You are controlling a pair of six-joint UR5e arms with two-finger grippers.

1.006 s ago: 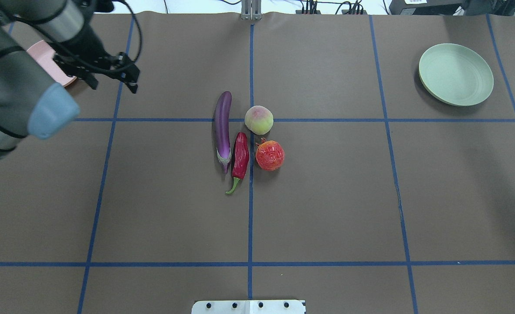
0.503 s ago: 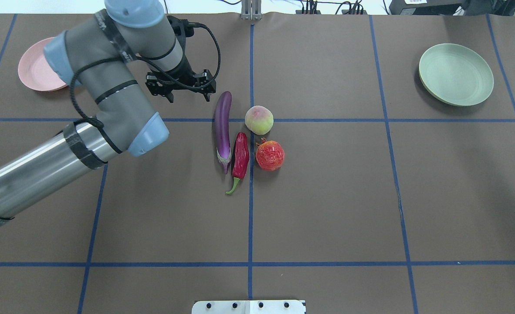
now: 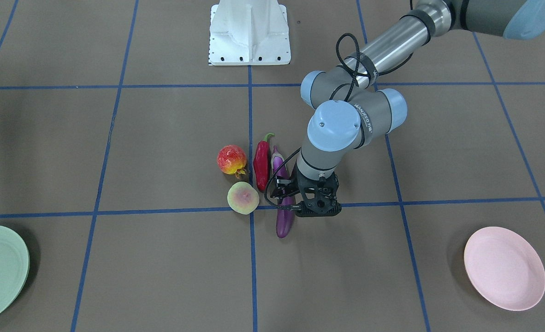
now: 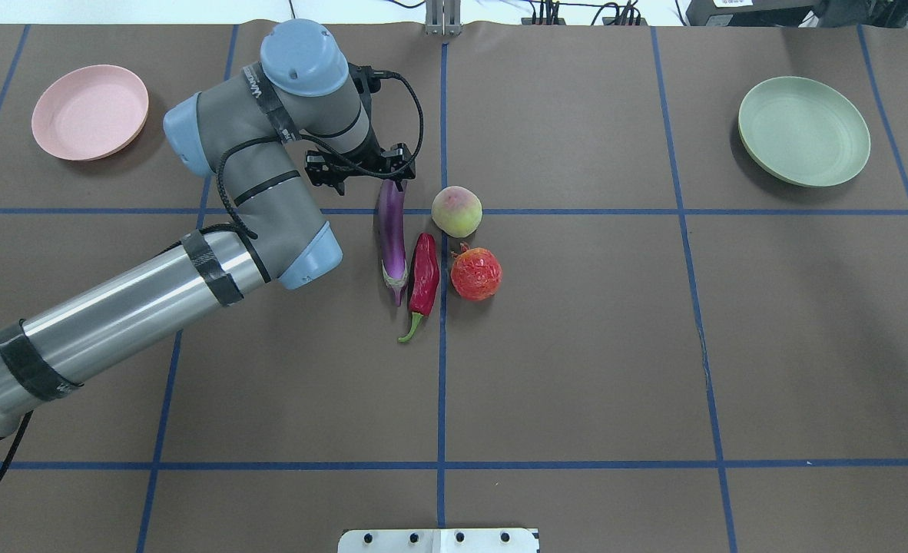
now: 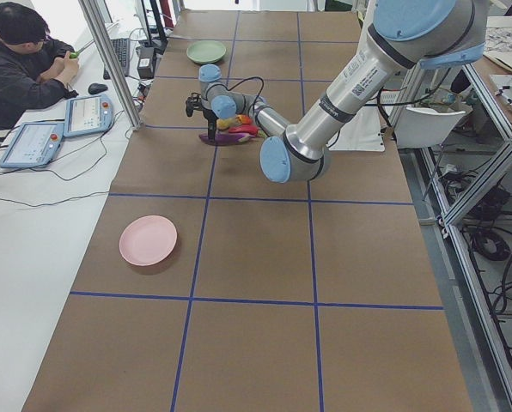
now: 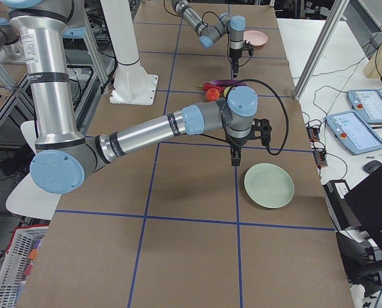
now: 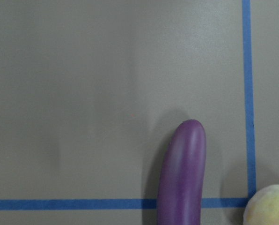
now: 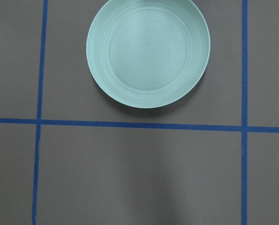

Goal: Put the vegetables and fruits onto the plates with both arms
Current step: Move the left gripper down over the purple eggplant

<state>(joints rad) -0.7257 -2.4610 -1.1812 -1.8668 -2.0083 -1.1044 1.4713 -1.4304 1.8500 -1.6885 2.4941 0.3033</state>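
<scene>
The purple eggplant [image 4: 392, 230], red chili pepper [image 4: 424, 273], peach [image 4: 456, 211] and bumpy red-and-yellow fruit [image 4: 475, 273] lie together at the table's middle. My left gripper [image 4: 369, 184] is open and empty, pointing down over the eggplant's far tip; the left wrist view shows that tip [image 7: 184, 178] and the peach's edge [image 7: 270, 208]. The pink plate [image 4: 90, 112] is far left and the green plate [image 4: 803, 130] far right, both empty. My right gripper [image 6: 234, 159] hangs beside the green plate [image 8: 148, 51]; it is open.
The white base block [image 3: 249, 32] stands at the robot's edge of the table. Blue tape lines [image 4: 442, 384] divide the brown table cover. An operator [image 5: 20, 60] sits at a side desk with tablets beyond the table's far edge.
My left arm has swung right, from beside the pink plate to over the eggplant's far tip. The fruits, vegetables and plates have not moved.
</scene>
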